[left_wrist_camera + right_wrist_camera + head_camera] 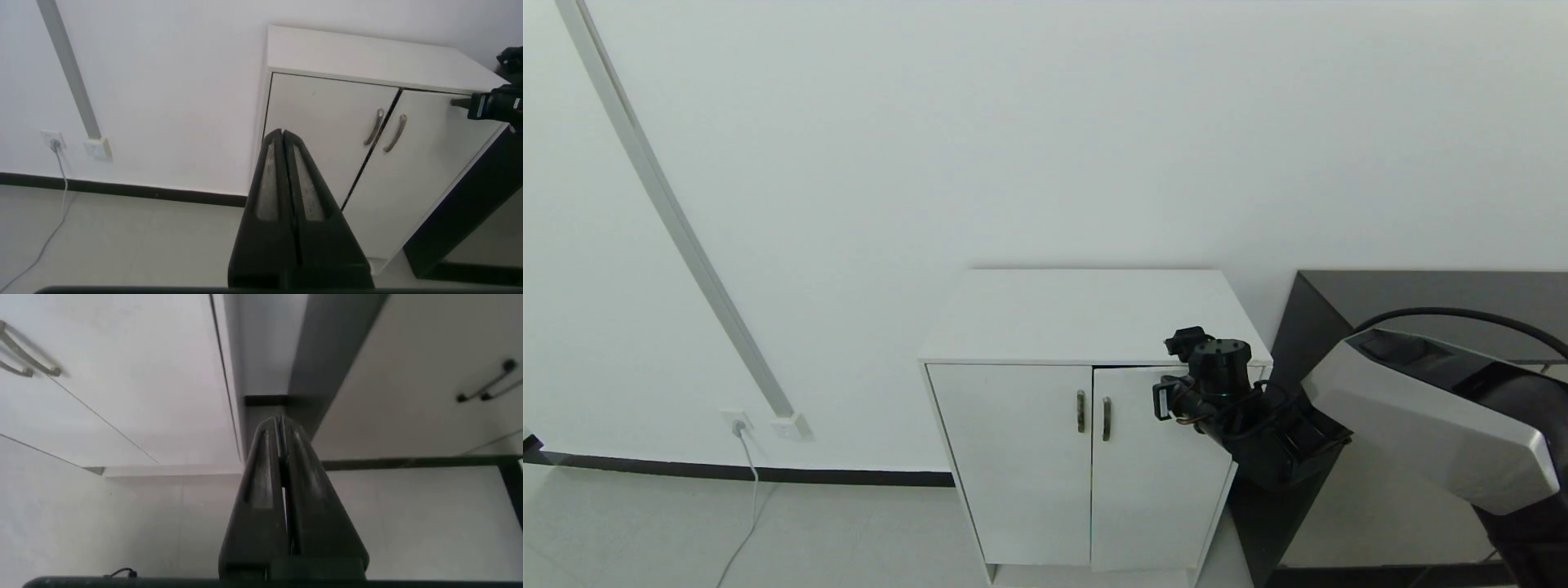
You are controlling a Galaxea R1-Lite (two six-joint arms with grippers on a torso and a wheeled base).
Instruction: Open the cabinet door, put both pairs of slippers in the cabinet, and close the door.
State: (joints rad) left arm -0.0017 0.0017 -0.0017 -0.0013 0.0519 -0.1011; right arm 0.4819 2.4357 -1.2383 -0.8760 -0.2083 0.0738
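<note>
The white cabinet (1078, 318) stands against the wall with two doors, each with a metal handle (1081, 411) (1106, 418) at the middle seam. The left door (1013, 465) is closed. The right door (1152, 490) sits slightly proud of it. My right gripper (1164, 402) (282, 429) is shut and holds nothing. It hangs by the upper outer corner of the right door, and in the left wrist view it (474, 104) points at that corner. My left gripper (283, 140) is shut and holds nothing, well back from the cabinet (368, 61).
A dark unit (1421, 294) stands right beside the cabinet, with a narrow gap (265, 400) between them. A wall socket with a cable (737, 425) and a slanted cable duct (670, 204) are at the left. Bare floor (809, 531) lies in front.
</note>
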